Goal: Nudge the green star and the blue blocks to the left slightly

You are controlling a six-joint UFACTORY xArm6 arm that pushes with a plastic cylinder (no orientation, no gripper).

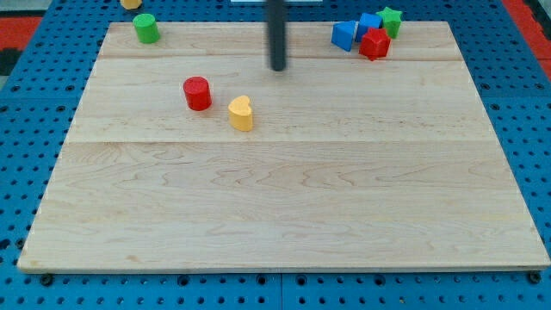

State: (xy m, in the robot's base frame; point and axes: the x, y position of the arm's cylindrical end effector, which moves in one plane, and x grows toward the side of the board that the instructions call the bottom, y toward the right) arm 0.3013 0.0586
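Observation:
The green star [392,19] sits at the view's top right, touching a blue cube [370,23]. A second blue block [344,35] lies just left of that cube. A red star-like block [374,43] presses against the blue cube from below. My tip [277,67] is on the board at the top centre, well left of this cluster, with open wood between.
A red cylinder [197,93] and a yellow heart [241,113] sit left of centre. A green cylinder [145,27] stands at the top left, with a yellow block [131,3] cut off by the view's top edge. The wooden board [284,215] lies on blue pegboard.

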